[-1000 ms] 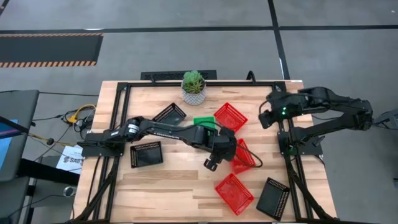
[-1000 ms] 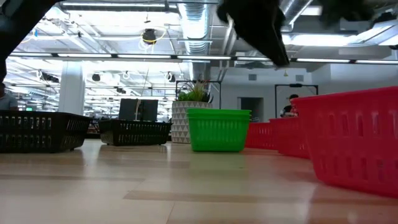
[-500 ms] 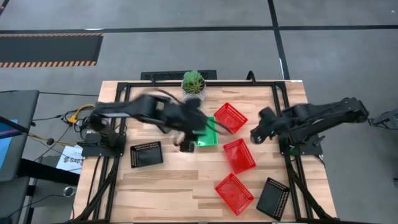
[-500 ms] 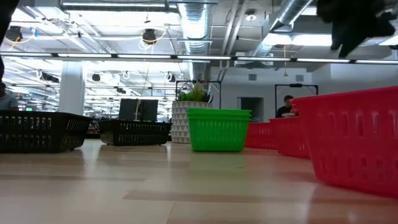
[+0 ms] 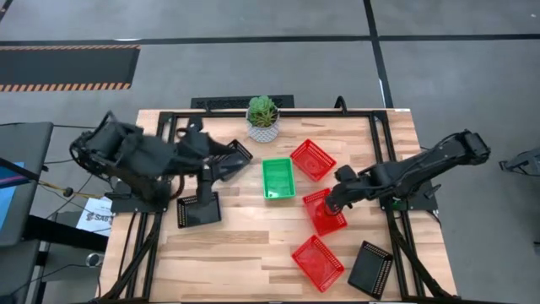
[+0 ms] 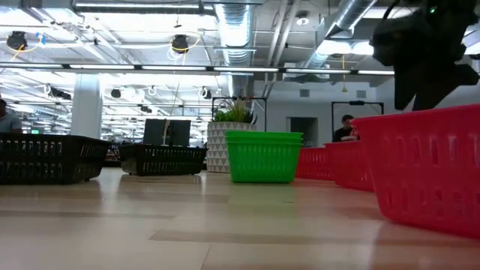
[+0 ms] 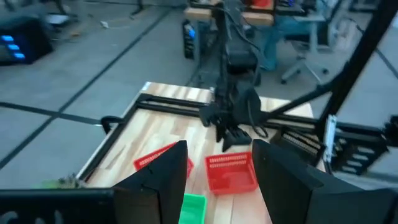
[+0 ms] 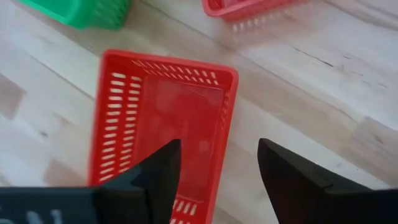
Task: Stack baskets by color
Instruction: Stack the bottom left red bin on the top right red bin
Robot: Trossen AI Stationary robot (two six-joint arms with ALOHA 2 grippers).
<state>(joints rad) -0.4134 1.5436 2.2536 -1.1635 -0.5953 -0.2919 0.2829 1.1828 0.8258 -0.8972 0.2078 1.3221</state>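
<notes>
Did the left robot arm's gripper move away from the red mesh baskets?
Yes. The left gripper swung back from the red baskets, past the potted plant, toward the table's left side.

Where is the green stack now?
In the high view, the green stack sits mid-table, just below the plant, left of the red baskets.
</notes>
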